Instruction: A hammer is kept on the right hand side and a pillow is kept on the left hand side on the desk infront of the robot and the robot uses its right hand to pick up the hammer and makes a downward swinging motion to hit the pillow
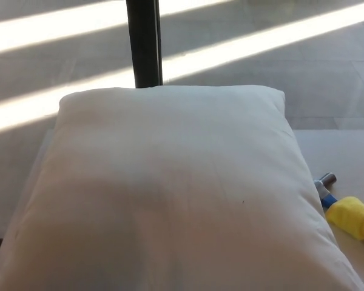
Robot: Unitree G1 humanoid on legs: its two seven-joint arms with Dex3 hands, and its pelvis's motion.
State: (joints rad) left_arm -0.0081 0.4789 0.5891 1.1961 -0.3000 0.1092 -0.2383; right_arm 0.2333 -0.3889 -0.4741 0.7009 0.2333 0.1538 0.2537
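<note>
Neither robot hand appears in the head view, so their fingers' state cannot be told. A white pillow (170, 194) fills most of the desk (346, 151). Just beside its right edge lies the hammer (346, 212) (only partly seen: a metal end, a blue band and a yellow part, possibly the grip), cut off by the frame. Beyond the pillow's far edge rises a dark post (144, 42), with sunlit bands across the floor (261, 60).

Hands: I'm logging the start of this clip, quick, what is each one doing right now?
Left hand: not in view.
Right hand: not in view; the hammer lies untouched beside the pillow.
</note>
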